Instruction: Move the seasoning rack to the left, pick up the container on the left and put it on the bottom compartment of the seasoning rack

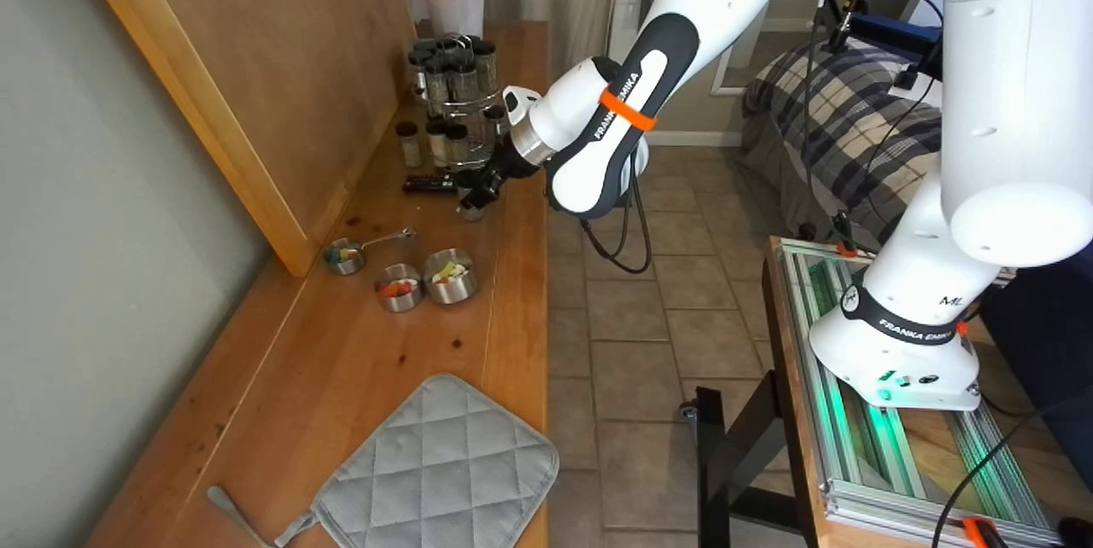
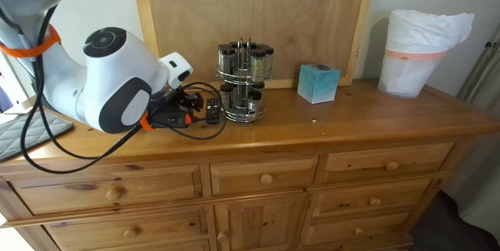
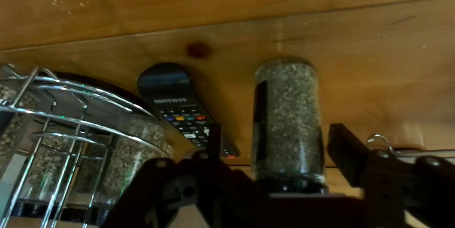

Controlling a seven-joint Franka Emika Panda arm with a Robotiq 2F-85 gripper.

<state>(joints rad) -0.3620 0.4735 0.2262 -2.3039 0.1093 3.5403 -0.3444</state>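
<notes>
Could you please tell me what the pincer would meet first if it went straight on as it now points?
Most likely the container, which shows between the open jaws of the pincer, though the depth is unclear.

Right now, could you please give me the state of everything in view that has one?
Gripper: open, holding nothing
Spice jar: upright, capped, not gripped
Seasoning rack: upright, both tiers stocked
Samsung remote: lying face up
Metal cups: upright, each with contents
Quilted pot holder: lying flat
Waste bin: upright, lined
Tissue box: upright
Dresser drawers: shut
Cabinet door: shut
</notes>
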